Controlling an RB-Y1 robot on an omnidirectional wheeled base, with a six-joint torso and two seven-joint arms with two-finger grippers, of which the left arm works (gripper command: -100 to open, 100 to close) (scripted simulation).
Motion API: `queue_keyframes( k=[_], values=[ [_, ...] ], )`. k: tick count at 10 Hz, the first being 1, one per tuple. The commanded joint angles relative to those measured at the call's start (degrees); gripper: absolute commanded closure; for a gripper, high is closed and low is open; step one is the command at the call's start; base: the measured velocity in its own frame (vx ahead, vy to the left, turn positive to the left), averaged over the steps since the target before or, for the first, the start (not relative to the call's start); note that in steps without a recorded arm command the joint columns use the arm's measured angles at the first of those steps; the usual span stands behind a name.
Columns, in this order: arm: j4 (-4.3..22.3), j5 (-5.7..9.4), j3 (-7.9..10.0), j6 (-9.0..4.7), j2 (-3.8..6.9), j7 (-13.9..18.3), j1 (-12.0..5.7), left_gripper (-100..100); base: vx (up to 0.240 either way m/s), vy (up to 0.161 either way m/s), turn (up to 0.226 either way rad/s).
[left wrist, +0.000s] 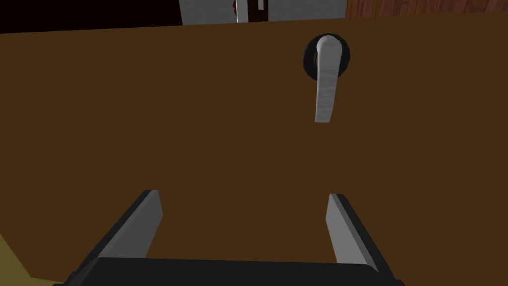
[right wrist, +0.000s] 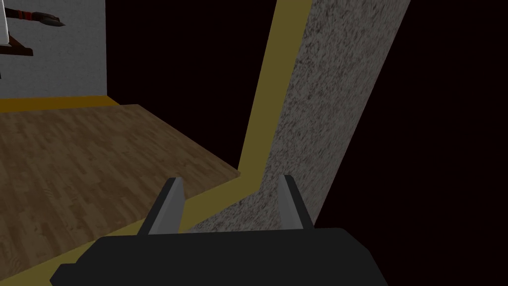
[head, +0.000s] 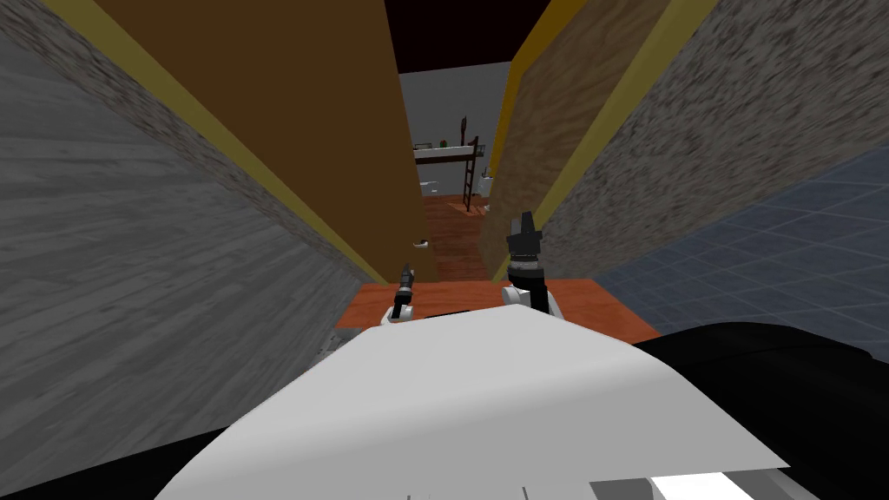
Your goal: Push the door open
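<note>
1. We are facing the flat brown door [left wrist: 173, 124] with the left gripper [left wrist: 243, 194], fingers apart, near its light grey lever handle [left wrist: 325, 84].
2. The door is standing ajar on our left, with a reddish wooden floor [head: 453, 239] showing beyond.
3. The right gripper [right wrist: 230, 178], also spread, is facing the yellow door frame [right wrist: 260, 99] and the speckled grey wall [right wrist: 322, 124].

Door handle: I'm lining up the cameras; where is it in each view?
Head view: door handle, small and white on the brown door at its free edge, above the left end effector.
Left wrist view: ahead of the open fingers, on the door.
Right wrist view: faces the yellow frame instead.
Shared landmark: that yellow frame, beside the door in head view.
</note>
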Motion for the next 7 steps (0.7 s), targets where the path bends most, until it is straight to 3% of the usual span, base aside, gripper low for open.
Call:
queue_keyframes(
  k=[1,7],
  values=[
    [1.7,0.1,0.02,-0.44,0.14,0.2,-0.83,-100,0.058,-0.009,0.003],
    [11.5,0.44,-0.82,-2.28,0.03,1.5,-4.65,-100,0.107,-0.01,0.012]
  ],
)
